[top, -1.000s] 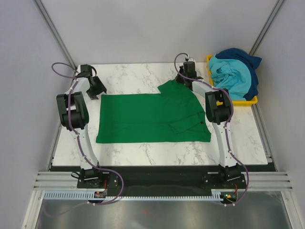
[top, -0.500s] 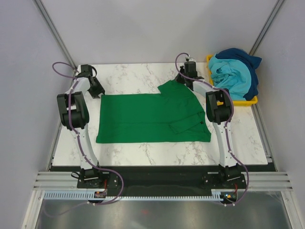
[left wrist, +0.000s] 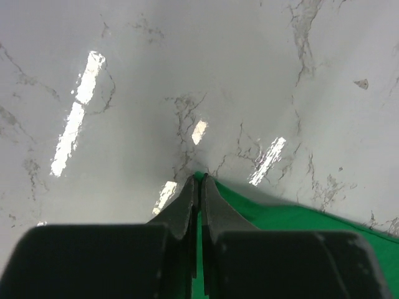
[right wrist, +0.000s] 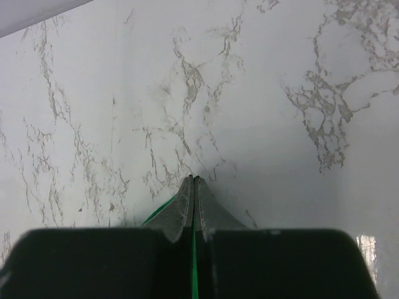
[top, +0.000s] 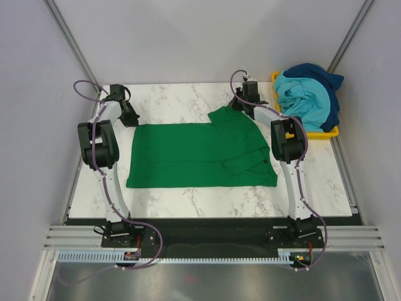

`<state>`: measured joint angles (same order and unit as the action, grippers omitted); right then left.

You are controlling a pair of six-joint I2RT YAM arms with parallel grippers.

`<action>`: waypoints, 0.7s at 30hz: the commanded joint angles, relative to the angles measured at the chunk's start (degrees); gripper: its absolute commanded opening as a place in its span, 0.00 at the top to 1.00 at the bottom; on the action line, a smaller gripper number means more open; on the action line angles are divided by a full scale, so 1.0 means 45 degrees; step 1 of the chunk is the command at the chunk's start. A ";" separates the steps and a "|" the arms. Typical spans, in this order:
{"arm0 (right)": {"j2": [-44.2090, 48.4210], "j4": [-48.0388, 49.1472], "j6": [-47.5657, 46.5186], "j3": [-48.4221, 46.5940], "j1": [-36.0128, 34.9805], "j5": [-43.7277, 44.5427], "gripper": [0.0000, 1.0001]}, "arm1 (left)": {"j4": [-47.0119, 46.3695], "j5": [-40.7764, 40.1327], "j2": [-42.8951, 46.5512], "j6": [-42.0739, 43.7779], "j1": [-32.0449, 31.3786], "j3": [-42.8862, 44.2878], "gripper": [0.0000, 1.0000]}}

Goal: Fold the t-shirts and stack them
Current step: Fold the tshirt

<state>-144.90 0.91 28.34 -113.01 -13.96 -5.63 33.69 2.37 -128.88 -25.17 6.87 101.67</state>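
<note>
Green t-shirt (top: 200,153) spread on marble table (top: 175,97); left gripper (left wrist: 199,182) pinched on its far left corner, right gripper (right wrist: 194,180) pinched on far right edge.

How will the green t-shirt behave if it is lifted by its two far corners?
Probably floppy: the green t-shirt lies flat with a folded-over sleeve, so it should sag between the two shut jaws pinching it. It is likely light, since it looks like thin cloth. Its near hem may trail across the marble table.
</note>
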 commanded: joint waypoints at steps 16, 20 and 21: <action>0.7136 -0.0924 -0.1219 0.5834 -0.0102 -0.1347 1.00 | -0.0436 0.1836 0.4165 -0.0169 -0.0063 -0.2532 0.98; 0.8720 -0.1178 -0.1434 0.7529 -0.0121 -0.1152 1.00 | -0.0592 0.2012 0.5298 -0.0208 -0.0082 -0.3936 0.98; 0.9072 -0.1197 -0.1453 0.7883 -0.0121 -0.1113 1.00 | -0.0689 0.2031 0.5571 -0.0188 -0.0063 -0.4192 0.98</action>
<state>-109.47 -3.90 23.49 -81.87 -14.15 -10.55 32.12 9.61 -108.29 -25.23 6.74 86.00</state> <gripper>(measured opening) 0.007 0.030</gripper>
